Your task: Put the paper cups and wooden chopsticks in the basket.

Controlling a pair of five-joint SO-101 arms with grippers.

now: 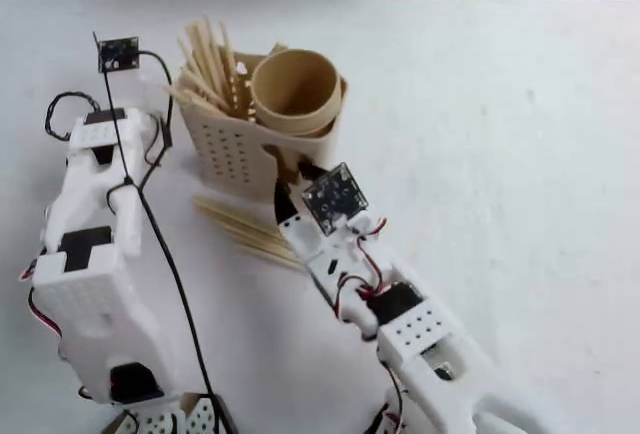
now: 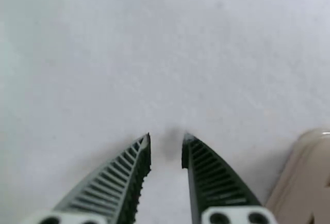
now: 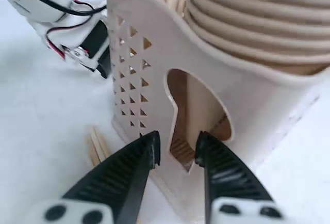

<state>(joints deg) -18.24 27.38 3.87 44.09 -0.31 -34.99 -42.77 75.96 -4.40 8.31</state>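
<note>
Left gripper (image 2: 166,146): low over bare table (image 2: 154,53), jaws parted by a narrow gap with nothing between them. A corner of the basket sits just off its flank.
Standing chopsticks (image 1: 210,64): home already, fanned out in the part of the basket nearer the left gripper.
Basket (image 1: 230,154): upright between the two grippers, directly ahead of the right one's tips, its handle cut-out facing that gripper.
Loose chopsticks (image 1: 245,229): the leftovers! A small bundle lies flat on the table at the foot of the basket wall, just beside and below the right gripper.
Paper cups (image 1: 295,89): nested in a stack inside the basket, just beyond and above the right gripper.
Right gripper (image 3: 178,144): slightly open and empty, tips almost at the basket wall by the cut-out.
Step in hand: by my read, the cups are done and the chopsticks partly done. The right gripper is the one placed for the bundle.
Next move: likely a swing sideways off the wall, a drop to table level, a wider opening, then a pinch on the thin sticks without nudging the basket.
</note>
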